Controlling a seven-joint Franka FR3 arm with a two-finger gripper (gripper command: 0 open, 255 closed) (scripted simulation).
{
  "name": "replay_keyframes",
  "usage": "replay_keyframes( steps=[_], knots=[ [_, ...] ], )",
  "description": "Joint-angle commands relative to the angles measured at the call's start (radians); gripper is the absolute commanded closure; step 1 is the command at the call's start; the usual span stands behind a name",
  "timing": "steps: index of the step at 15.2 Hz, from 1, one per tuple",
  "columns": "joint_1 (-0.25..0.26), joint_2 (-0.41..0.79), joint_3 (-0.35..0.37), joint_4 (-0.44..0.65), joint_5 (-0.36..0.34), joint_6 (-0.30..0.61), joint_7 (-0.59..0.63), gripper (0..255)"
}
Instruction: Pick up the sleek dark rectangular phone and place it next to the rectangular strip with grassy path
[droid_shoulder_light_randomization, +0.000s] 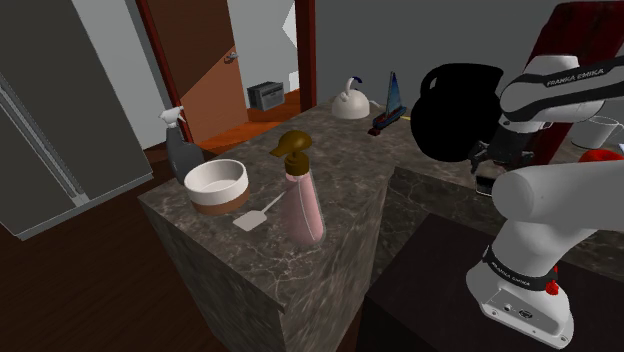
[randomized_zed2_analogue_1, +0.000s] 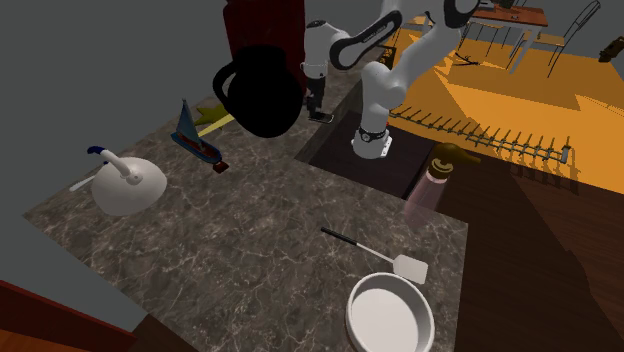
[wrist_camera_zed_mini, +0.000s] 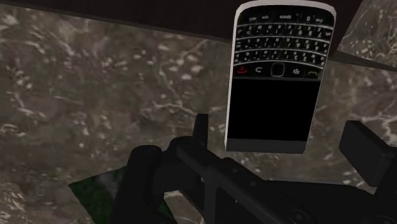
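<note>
The dark phone (wrist_camera_zed_mini: 273, 76), with a keypad and a black screen, lies flat on the marbled counter (wrist_camera_zed_mini: 95, 83). My gripper (wrist_camera_zed_mini: 283, 137) hangs just above it, open. Its fingers (wrist_camera_zed_mini: 366, 146) stand either side of the phone's screen end without touching it. In the second exterior view the gripper (randomized_zed2_analogue_1: 318, 100) points down at the phone (randomized_zed2_analogue_1: 322, 117) on the counter's far edge. The grassy strip (randomized_zed2_analogue_1: 208, 117) lies beside a toy sailboat (randomized_zed2_analogue_1: 192, 132); a green patch (wrist_camera_zed_mini: 95, 184) of it shows near my left finger. In the shoulder view the gripper (droid_shoulder_light_randomization: 490, 160) sits to the right of a black jug.
A big black jug (randomized_zed2_analogue_1: 262, 90) stands between phone and sailboat. A white domed thing (randomized_zed2_analogue_1: 128, 185), a white bowl (droid_shoulder_light_randomization: 215, 185), a spatula (droid_shoulder_light_randomization: 255, 215), a pink pump bottle (droid_shoulder_light_randomization: 300, 195) and a spray bottle (droid_shoulder_light_randomization: 180, 145) share the counter. An open doorway (droid_shoulder_light_randomization: 265, 60) lies behind.
</note>
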Motion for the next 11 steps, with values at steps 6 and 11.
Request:
replay_keyframes(
  steps=[6,11],
  knots=[
    [0.013,-0.065,0.038,0.083,0.039,-0.146,0.000,0],
    [0.013,-0.065,0.038,0.083,0.039,-0.146,0.000,0]
  ],
)
